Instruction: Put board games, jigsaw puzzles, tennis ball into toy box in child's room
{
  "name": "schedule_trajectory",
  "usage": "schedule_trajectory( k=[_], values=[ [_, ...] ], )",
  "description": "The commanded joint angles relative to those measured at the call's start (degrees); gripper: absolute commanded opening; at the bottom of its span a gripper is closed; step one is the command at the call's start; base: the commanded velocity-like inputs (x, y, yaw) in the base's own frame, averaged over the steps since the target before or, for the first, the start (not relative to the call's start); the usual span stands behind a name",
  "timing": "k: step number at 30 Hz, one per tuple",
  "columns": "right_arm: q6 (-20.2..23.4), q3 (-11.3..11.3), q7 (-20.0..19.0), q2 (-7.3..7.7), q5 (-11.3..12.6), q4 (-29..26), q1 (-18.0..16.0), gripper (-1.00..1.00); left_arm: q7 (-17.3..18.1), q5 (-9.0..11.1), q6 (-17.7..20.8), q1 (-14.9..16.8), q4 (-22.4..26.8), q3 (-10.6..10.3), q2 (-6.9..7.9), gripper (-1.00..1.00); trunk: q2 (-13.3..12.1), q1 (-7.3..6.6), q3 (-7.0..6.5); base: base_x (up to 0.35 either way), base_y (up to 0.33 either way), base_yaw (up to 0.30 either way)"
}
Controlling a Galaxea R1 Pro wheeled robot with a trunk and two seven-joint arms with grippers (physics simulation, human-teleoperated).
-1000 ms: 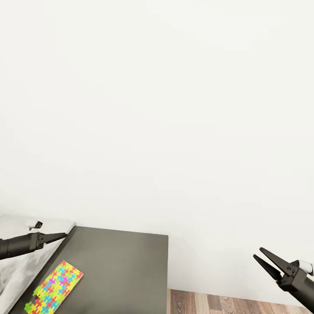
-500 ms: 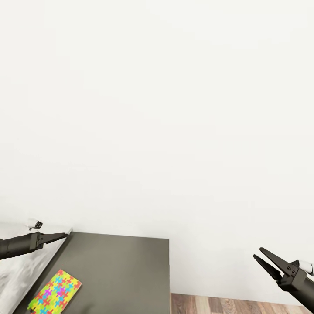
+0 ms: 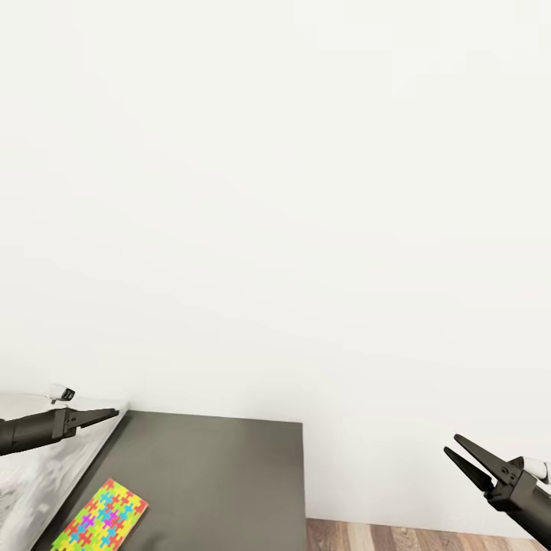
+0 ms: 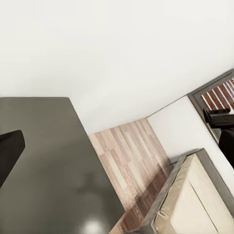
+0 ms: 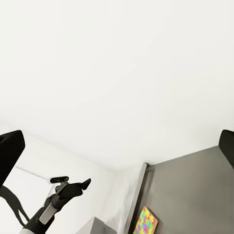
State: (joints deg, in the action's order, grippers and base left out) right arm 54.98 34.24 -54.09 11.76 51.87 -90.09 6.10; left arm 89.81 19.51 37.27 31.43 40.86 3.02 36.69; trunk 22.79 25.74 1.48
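Note:
One jigsaw puzzle [image 3: 103, 524], a flat rectangle of bright interlocking pieces, lies on the lower dark-grey section of the table [image 3: 222, 474], near the bottom left of the head view. The right wrist view catches the same puzzle [image 5: 146, 222]. My left gripper [image 3: 115, 414] hovers above the seam between the dark section and the light grey top [image 3: 30, 474], well above the puzzle; one of its fingers [image 4: 9, 151] sits at the far edge of its wrist view, so it is open. My right gripper [image 3: 451, 444] hangs open off the table's right end, holding nothing.
A plain white wall [image 3: 275, 191] rises directly behind the table. Wood-plank floor [image 3: 413, 536] lies beyond the table's right edge. The left wrist view shows the bed [image 4: 195, 200] with its cream mattress across a strip of floor [image 4: 131, 161].
The whole head view has shifted slightly, so the camera moved; the table edge and puzzle sit a little lower and further right in the picture. Both arms hold the same pose.

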Motion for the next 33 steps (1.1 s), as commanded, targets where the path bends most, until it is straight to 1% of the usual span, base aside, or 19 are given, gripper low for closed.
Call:
schedule_trajectory(
  k=[1, 25, 31, 32, 33],
  values=[
    [0.23, 0.03, -0.06, 0.01, 0.03, -0.02, -0.01, 1.00, 0.19, 0.02, 0.61, 0.04, 0.01, -0.03, 0.01, 1.00, 0.13, 0.04, 0.12, 0.001, 0.040, 0.000],
    [0.22, -0.10, 0.21, 0.02, -0.07, -0.02, -0.04, 1.00, 0.19, -0.12, 0.62, 0.04, 0.01, 0.05, -0.21, 1.00, 0.13, 0.04, 0.12, 0.007, 0.004, 0.000],
    [0.17, -0.32, 0.28, 0.02, -0.10, -0.02, -0.04, 1.00, 0.19, -0.87, 1.13, 0.24, 0.01, 0.10, -0.15, 1.00, 0.13, 0.04, 0.12, 0.000, 0.000, 0.000],
    [0.12, -0.38, 0.29, 0.02, -0.10, -0.03, -0.04, 1.00, 0.13, -1.38, 1.31, 0.45, 0.01, 0.09, -0.14, 1.00, 0.13, 0.04, 0.12, 0.000, 0.000, 0.000],
    [0.09, -0.40, 0.29, 0.00, -0.12, -0.02, -0.04, 1.00, -1.12, -1.77, 1.39, 0.56, 0.01, 0.10, -0.14, 1.00, 0.13, 0.04, 0.12, 0.000, 0.000, 0.000]
  ],
)
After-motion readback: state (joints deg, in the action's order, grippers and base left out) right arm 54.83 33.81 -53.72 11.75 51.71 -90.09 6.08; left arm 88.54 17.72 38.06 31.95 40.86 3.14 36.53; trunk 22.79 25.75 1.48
